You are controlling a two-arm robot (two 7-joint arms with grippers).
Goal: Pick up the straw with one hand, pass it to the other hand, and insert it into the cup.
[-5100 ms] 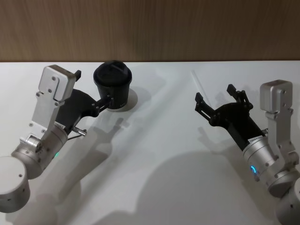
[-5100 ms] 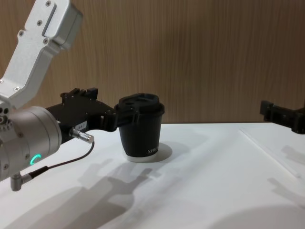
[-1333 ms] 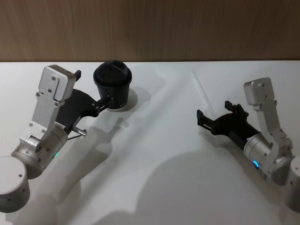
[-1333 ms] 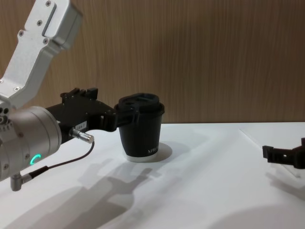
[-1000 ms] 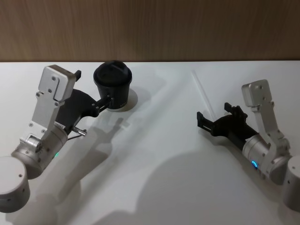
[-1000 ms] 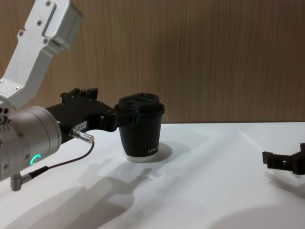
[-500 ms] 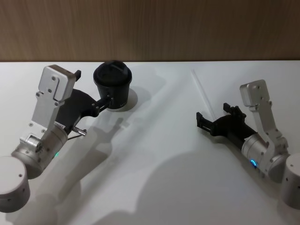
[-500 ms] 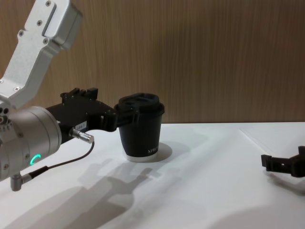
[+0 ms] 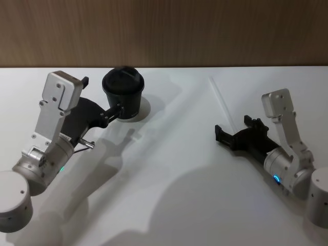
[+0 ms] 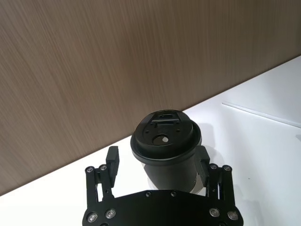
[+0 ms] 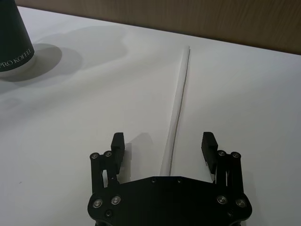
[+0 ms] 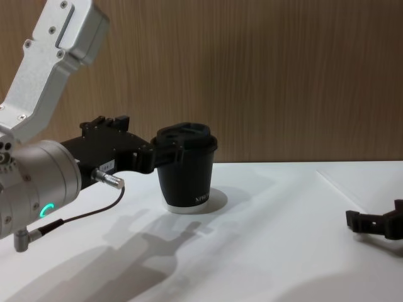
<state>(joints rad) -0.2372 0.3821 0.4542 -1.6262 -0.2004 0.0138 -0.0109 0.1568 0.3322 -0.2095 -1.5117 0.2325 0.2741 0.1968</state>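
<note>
Right pincer (image 11: 163,141) spread wide astride the straw (image 11: 181,84)

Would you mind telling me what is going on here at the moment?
The robot appears about to pick up the straw, which lies flat on the white table. Its right pincer sits low, fingers open either side of the straw's near end, not yet gripping. The left pincer is open around the upright black lidded cup.

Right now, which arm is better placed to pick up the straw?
Right. The right gripper is open and low over the table, with the straw lying between its fingers. The left gripper is across the table, flanking the cup.
</note>
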